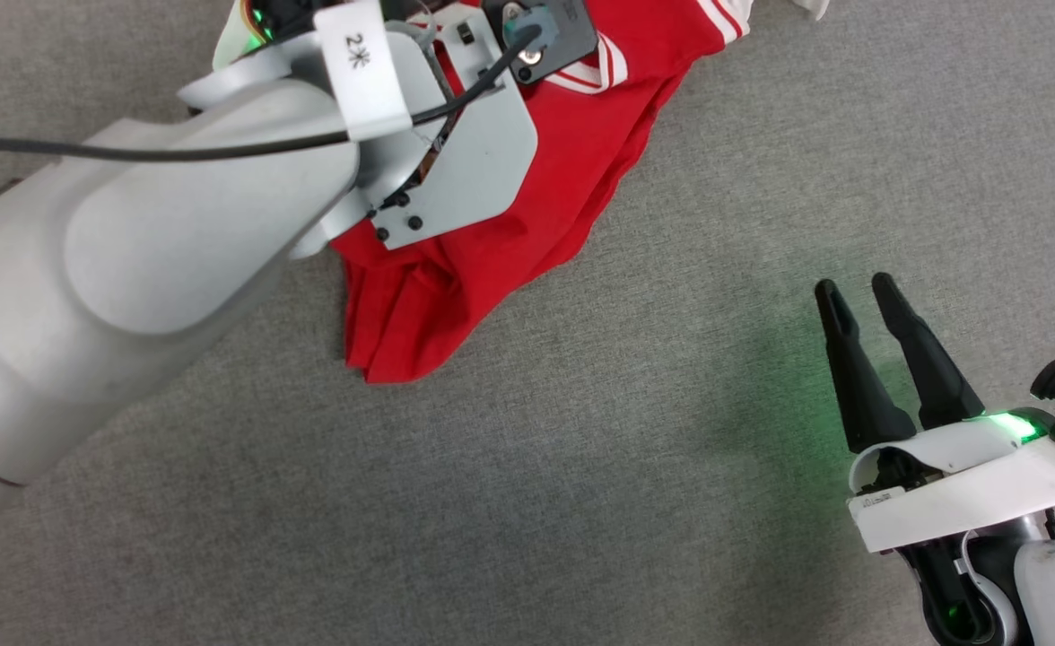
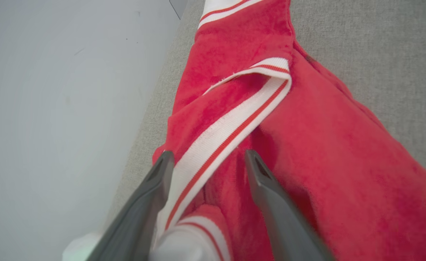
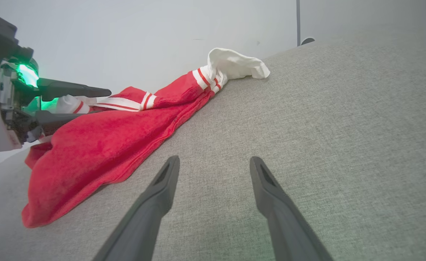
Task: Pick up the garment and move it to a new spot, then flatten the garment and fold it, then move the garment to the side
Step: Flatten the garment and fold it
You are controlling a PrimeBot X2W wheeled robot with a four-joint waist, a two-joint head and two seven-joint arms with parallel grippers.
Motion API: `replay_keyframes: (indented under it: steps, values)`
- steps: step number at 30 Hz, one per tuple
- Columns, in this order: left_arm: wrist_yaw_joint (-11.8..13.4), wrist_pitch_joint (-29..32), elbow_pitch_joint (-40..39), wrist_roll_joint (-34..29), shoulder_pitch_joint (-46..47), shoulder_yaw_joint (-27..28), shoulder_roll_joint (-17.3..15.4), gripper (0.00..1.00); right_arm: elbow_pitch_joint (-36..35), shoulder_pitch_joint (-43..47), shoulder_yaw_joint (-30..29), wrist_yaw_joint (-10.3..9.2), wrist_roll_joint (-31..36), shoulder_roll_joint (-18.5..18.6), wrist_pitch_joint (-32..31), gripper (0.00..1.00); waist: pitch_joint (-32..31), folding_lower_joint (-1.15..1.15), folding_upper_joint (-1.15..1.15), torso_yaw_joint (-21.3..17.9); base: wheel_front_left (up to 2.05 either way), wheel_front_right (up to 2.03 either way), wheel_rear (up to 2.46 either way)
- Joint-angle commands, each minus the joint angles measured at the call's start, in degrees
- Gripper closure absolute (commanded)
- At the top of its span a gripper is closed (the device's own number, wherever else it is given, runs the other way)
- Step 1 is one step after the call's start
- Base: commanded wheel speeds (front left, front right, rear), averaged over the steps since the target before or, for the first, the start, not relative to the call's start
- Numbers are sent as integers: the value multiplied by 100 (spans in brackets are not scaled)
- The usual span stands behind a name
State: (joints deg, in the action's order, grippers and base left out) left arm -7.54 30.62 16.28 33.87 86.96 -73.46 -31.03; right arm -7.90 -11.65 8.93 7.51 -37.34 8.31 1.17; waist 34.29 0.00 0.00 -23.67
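Left gripper [image 2: 209,155] first: from my console its two dark fingers stand spread wide and pinch nothing. The left wrist view shows them set either side of a white band with a red stripe [image 2: 231,127], part of the trim of the red jersey shirt [image 2: 343,145]. I cannot tell from that view whether the tips press into the cloth. Seen from the right wrist camera, one finger sits above the shirt and the other lies at its far edge, partly behind the red cloth.

I see the shirt lying crumpled in a long bunch on the grey fabric surface [image 1: 671,449], unfolded and not flat. On the head camera it sits at the upper left-centre, partly under the pale left forearm [image 1: 133,251] and its wrist plate. One red end trails toward the middle of the picture. A white sleeve [image 3: 234,65] sticks out at the far end of the bunch, past a band of red and white stripes. A pale wall [image 2: 53,108] runs beside the surface close to the shirt.

My right gripper [image 1: 853,285] is at the lower right of the head view, well apart from the shirt. Its fingers are parted and empty over bare grey fabric, and a green light [image 1: 1012,426] glows on its wrist.
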Motion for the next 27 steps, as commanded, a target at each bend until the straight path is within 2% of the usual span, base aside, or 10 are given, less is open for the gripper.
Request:
replay_keyframes:
  steps: [1,7,11,12,13,14,17,19,23,27]
  values:
    - [14,-45,19,-66,-15,7,5,0,-4,-79,31,-4,-30,12,28,0,14,0,0,2,0,0,0]
    - [14,-182,144,-443,28,7,67,0,-24,-107,138,-4,-95,34,54,0,55,0,0,-18,0,0,0]
    - [14,-304,338,-465,40,8,126,2,-30,-141,208,-4,-170,20,87,0,87,0,0,-53,0,0,0]
    - [14,-352,400,-407,71,8,149,31,-26,-144,221,-4,-187,18,88,0,94,0,0,-61,0,0,0]
    - [14,-397,475,-313,102,8,172,68,-21,-144,232,-4,-209,21,99,0,100,0,0,-66,0,0,0]
    - [14,-455,571,-175,148,8,196,99,-10,-140,241,-4,-218,26,110,0,106,0,0,-69,0,0,0]
    - [14,-559,884,479,288,8,285,100,34,-124,259,-4,-258,41,142,0,102,0,0,-70,0,0,0]
    - [14,-618,1182,1133,441,12,324,100,60,-114,273,-4,-277,44,157,0,98,0,0,-67,0,0,0]
    - [14,-482,2213,2403,571,383,545,100,68,-130,302,-4,-304,30,165,0,96,0,0,-57,0,0,0]
    - [173,-346,3044,2744,666,626,803,100,29,-148,353,-4,-311,19,130,0,122,0,0,-64,0,0,0]
